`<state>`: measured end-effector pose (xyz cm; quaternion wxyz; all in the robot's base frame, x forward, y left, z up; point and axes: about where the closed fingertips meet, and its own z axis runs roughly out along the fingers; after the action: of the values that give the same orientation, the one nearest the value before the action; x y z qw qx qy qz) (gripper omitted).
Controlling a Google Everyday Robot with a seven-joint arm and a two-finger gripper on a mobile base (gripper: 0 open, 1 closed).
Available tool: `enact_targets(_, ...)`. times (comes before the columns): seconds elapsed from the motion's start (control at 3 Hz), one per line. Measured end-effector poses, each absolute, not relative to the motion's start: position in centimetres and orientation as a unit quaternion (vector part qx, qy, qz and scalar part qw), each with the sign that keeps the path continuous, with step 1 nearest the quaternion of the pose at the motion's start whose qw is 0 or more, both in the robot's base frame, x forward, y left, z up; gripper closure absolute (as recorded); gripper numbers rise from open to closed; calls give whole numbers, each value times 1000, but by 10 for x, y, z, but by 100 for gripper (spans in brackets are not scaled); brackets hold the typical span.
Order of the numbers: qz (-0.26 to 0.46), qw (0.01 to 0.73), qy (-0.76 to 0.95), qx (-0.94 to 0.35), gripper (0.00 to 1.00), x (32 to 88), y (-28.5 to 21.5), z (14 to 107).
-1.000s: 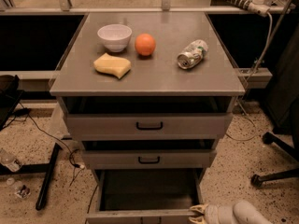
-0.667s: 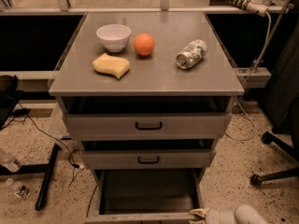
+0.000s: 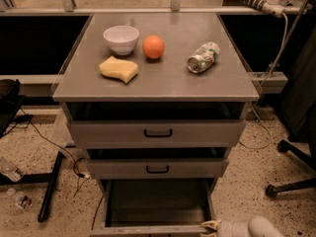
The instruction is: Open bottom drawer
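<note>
Dim warm overhead light, deep shadows under cabinet top [image 3: 168, 80] (faint sheen), tool [image 3: 210, 226] lit bottom-right.

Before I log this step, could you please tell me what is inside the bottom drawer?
The bottom drawer stands pulled out; only its bare dark floor shows, with no items on it. Its front lip hides the nearest strip. The gripper sits at the front's right end.

Gripper [image 3: 211, 226] crowds bottom drawer [image 3: 157, 204] corner (seemingly).

No text can be read, even on the can [image 3: 203, 57]; the gripper [image 3: 210, 226] is at the front edge of the bottom drawer [image 3: 148, 229].
</note>
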<state>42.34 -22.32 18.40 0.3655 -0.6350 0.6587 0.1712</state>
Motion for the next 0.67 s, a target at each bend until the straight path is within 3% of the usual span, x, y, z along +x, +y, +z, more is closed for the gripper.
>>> enact_targets(0.67,171,365,659,-635,11,423,-223,184)
